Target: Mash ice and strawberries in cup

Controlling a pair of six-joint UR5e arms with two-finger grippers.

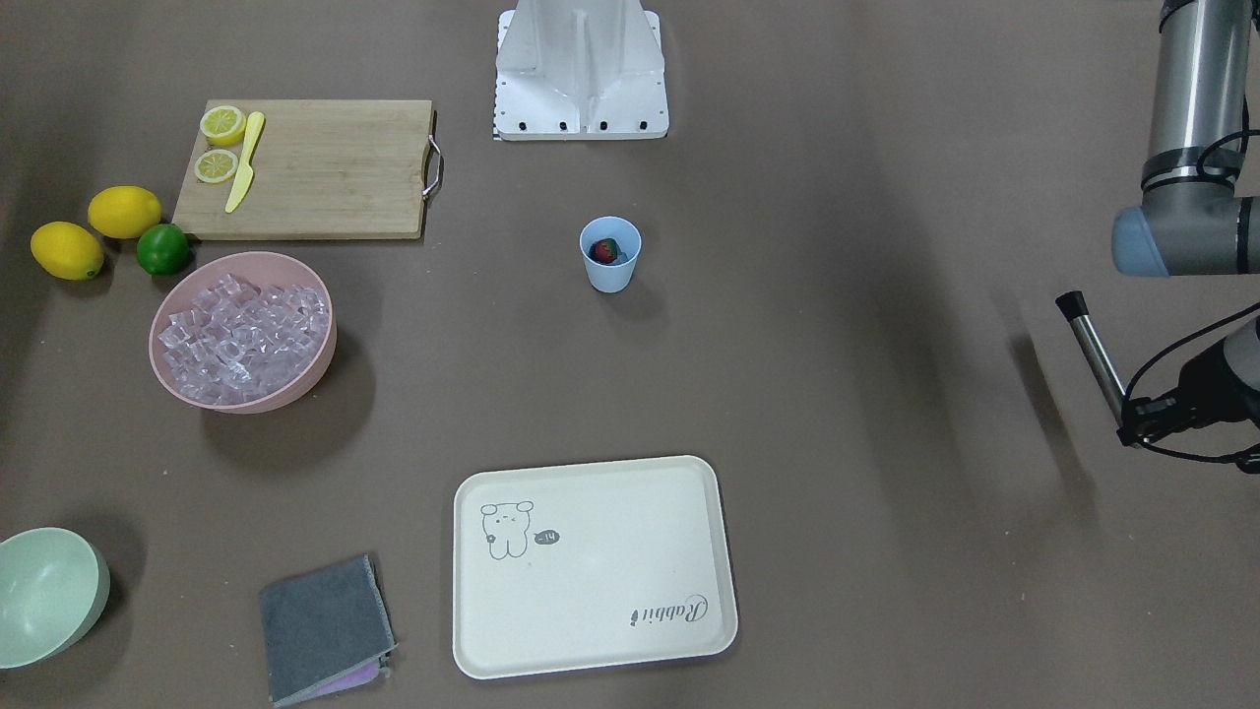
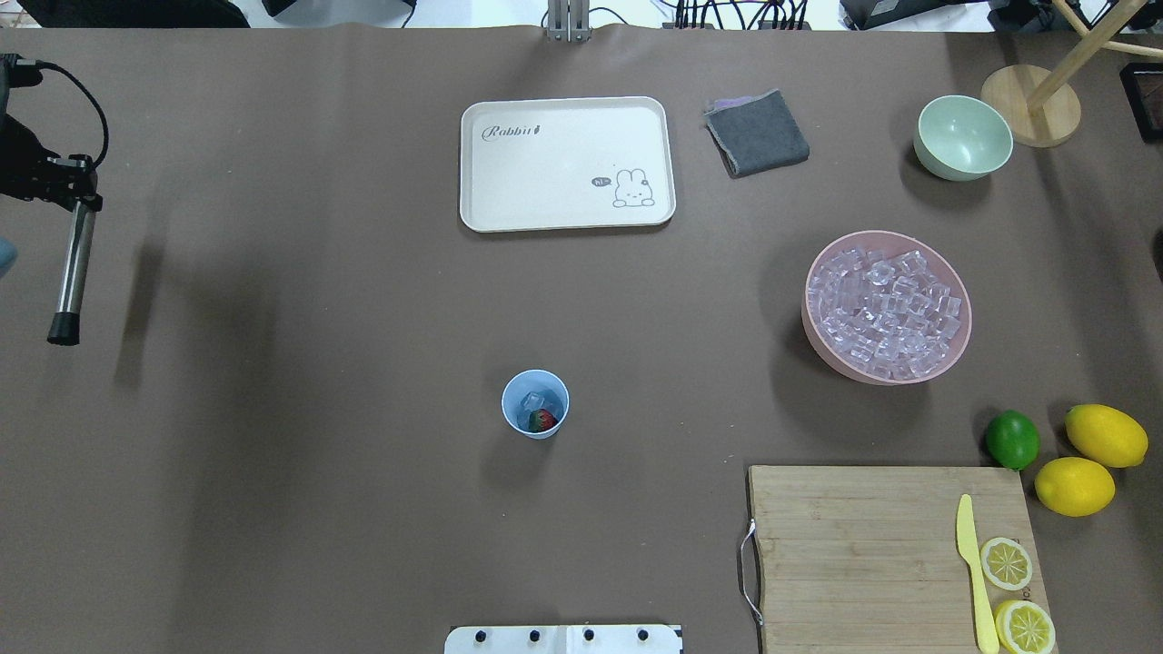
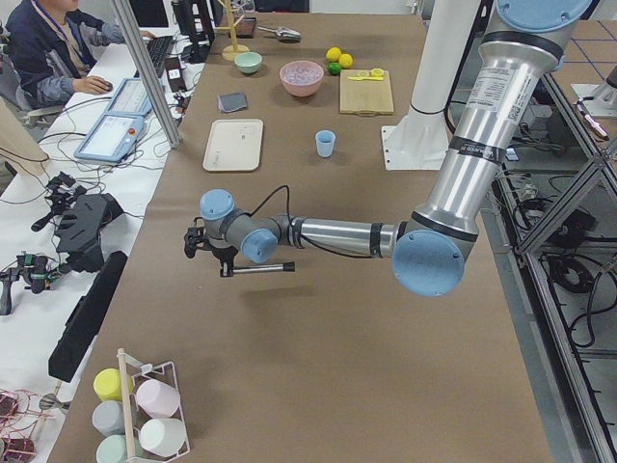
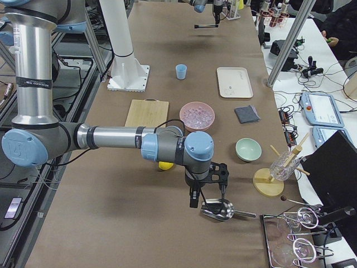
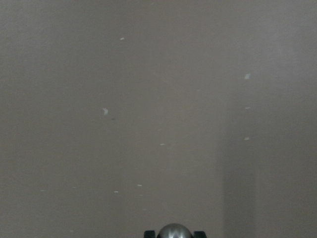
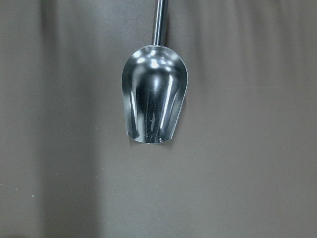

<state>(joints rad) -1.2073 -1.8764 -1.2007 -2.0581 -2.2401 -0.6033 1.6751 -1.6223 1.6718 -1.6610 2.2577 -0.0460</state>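
Observation:
The light-blue cup [image 2: 506, 405] stands alone mid-table, also in the front view [image 1: 610, 279]. Inside it lie a red strawberry [image 2: 543, 421] and some clear ice [image 2: 536, 400]. More ice cubes fill the pink bowl [image 2: 954, 359]. My left gripper [image 2: 80, 196] hovers at the table's far left, well away from the cup, shut on a steel muddler [image 2: 71, 272] with a black tip. My right gripper [image 4: 207, 196] hangs over a metal scoop [image 6: 155, 99] that lies on the table past the bowls. The right gripper is open.
A cream tray [image 2: 563, 213] and a grey cloth [image 2: 757, 133] lie beyond the cup. A pale green bowl [image 2: 963, 138] stands on the right. A cutting board [image 2: 863, 545] carries lemon halves and a yellow knife, with a lime [image 2: 1012, 440] and two lemons beside it.

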